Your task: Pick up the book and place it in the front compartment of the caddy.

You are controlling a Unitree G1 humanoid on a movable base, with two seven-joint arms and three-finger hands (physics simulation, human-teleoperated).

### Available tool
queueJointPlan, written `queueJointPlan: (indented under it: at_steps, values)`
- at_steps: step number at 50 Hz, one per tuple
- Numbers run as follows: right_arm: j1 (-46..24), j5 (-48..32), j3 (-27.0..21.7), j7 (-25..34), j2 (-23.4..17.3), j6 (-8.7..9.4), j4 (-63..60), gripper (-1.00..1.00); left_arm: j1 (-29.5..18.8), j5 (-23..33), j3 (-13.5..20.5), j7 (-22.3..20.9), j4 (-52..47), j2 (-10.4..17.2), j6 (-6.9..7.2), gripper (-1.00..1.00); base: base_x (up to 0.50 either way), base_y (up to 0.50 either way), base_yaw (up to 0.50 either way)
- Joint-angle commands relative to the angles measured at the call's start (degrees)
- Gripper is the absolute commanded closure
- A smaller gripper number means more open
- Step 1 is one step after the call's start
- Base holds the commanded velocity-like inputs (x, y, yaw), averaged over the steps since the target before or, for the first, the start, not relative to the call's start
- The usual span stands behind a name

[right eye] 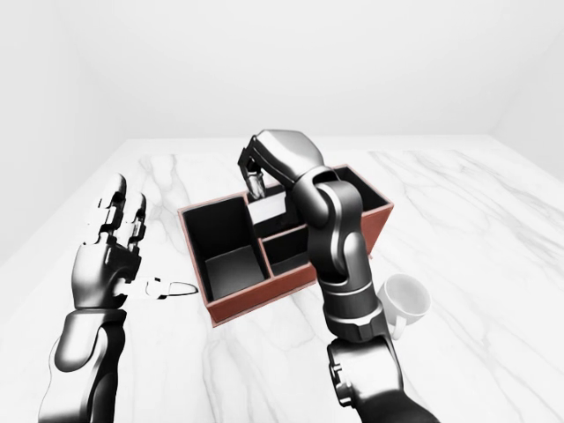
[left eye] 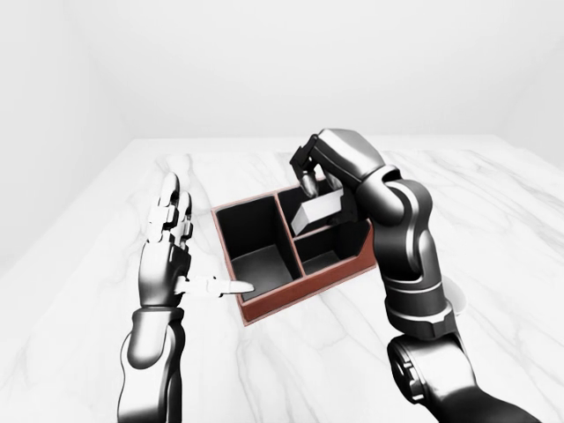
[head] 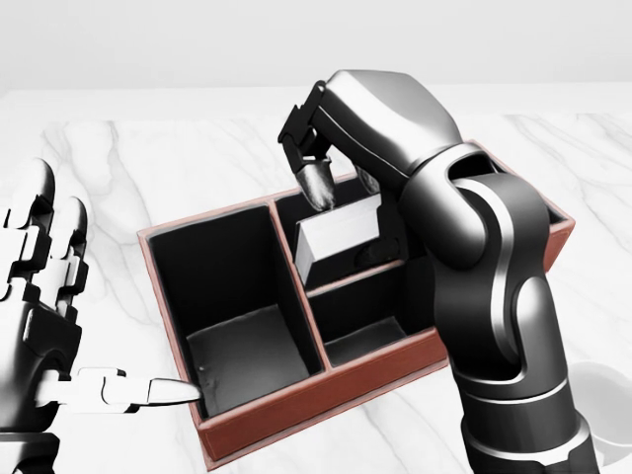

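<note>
The caddy (head: 296, 407) is a red-brown box with black insides: one long compartment on the left, two smaller ones in the middle, split by a divider (head: 354, 279), and another on the right. The book (head: 341, 235), a pale grey block, hangs tilted over the upper middle compartment in the head view. My right hand (head: 326, 193) reaches down from above, its fingers shut on the book's top edge. Its forearm hides part of the caddy. My left hand (head: 74, 306) stands open to the left of the caddy, with its thumb tip by the caddy's lower left corner.
A white mug (right eye: 404, 300) stands on the marble table (left eye: 291, 361) just right of and below the caddy, beside my right arm. The table runs wide on all sides in the eye views.
</note>
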Motion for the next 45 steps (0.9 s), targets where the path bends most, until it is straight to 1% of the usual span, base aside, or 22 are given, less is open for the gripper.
queueJointPlan:
  at_steps: [1,12,27,45]
  values:
    - [-1.8,-0.5,-0.4,-3.0,-0.3,0.0,2.3,1.0,0.0,0.1,0.0,0.0,-0.1,0.0,0.0,-1.0,0.0,0.0,0.0]
    - [-2.9,-0.1,-0.5,-5.3,-0.3,0.0,5.8,1.0,0.2,0.2,-0.3,0.0,0.1,-0.1,0.0,-1.0,0.0,0.0,0.0]
    - [-4.2,0.5,-0.4,-6.7,-0.3,0.0,8.5,1.0,0.3,0.3,-0.4,-0.1,0.3,-0.1,0.0,-1.0,0.0,0.0,0.0]
    - [-6.2,2.2,-1.0,-10.6,-1.6,0.0,15.2,1.0,0.3,0.4,-0.5,0.0,0.5,-0.1,0.0,-1.0,0.0,0.0,0.0]
